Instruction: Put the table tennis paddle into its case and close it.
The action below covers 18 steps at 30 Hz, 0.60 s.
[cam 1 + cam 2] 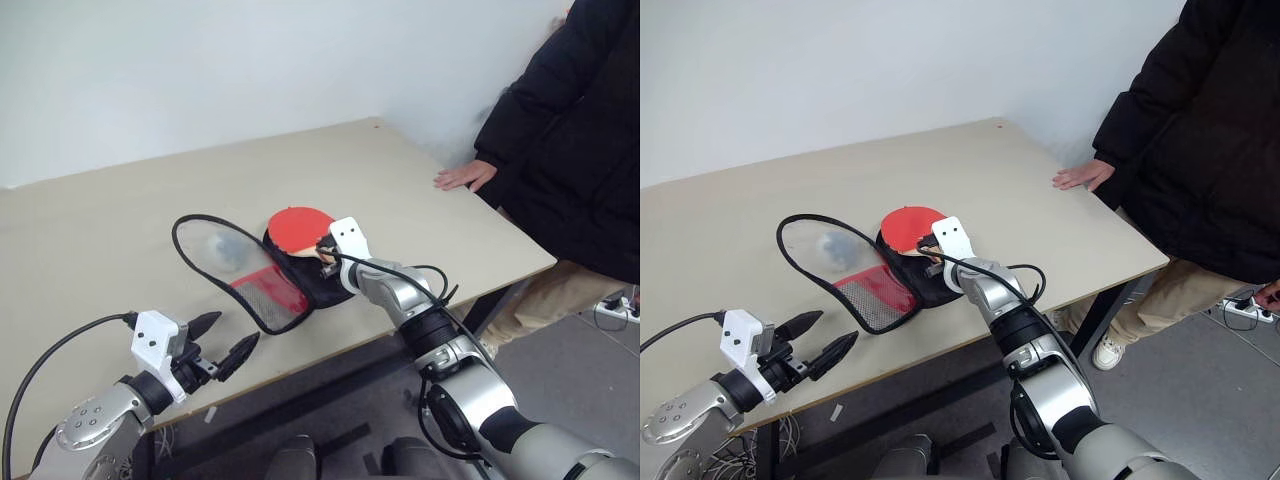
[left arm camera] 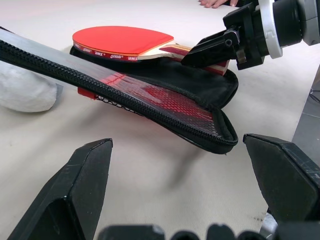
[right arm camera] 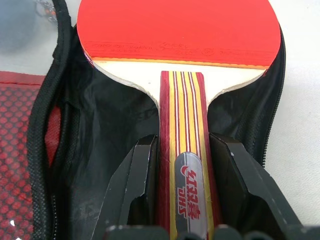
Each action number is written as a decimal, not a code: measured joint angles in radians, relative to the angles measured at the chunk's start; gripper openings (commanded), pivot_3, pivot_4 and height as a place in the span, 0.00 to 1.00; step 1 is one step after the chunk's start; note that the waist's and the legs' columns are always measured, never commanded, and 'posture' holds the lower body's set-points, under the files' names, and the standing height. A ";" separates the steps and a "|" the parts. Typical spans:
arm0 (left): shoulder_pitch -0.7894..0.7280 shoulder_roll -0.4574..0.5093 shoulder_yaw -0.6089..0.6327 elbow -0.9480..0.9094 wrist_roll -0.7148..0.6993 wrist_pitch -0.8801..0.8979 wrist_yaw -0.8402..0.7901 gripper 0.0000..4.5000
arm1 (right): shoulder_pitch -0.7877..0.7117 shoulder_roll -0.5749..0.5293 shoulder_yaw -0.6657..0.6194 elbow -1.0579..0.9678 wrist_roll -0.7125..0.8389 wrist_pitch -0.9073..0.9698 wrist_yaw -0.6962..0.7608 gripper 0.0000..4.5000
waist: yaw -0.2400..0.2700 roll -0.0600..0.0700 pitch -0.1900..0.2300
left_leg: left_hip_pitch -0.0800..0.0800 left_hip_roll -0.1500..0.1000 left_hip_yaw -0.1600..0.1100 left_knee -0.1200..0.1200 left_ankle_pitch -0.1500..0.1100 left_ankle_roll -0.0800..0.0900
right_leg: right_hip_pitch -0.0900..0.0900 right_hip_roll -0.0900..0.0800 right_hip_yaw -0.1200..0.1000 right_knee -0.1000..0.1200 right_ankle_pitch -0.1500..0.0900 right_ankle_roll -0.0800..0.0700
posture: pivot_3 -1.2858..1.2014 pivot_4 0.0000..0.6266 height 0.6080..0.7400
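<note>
The table tennis paddle [image 1: 299, 227] has its red face up and lies over the black half of the case [image 1: 328, 283]. My right gripper [image 1: 326, 256] is shut on the paddle's striped wooden handle [image 3: 183, 125], one finger on each side. The case is open, and its mesh flap [image 1: 252, 278] with the red label is spread toward the left, its zipper edge lifted off the table. At the table's front edge, to the left of the case and apart from it, my left gripper [image 1: 231, 334] is open and holds nothing.
A whitish lump [image 1: 222, 244] lies behind the mesh flap. A person in a black jacket stands at the table's right side, one hand [image 1: 464, 176] flat on the table [image 1: 120, 230]. A cable [image 1: 425, 275] loops off my right wrist.
</note>
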 measured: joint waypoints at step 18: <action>-0.001 0.000 0.000 0.006 0.003 -0.004 0.000 1.00 | 0.019 0.001 0.049 -0.061 0.013 0.070 -0.021 0.28 | 0.000 0.000 0.000 | 0.000 0.000 0.000 0.000 0.000 0.000 | 0.000 0.000 0.000 0.000 0.000 0.000 | 0.52 0.00 1.00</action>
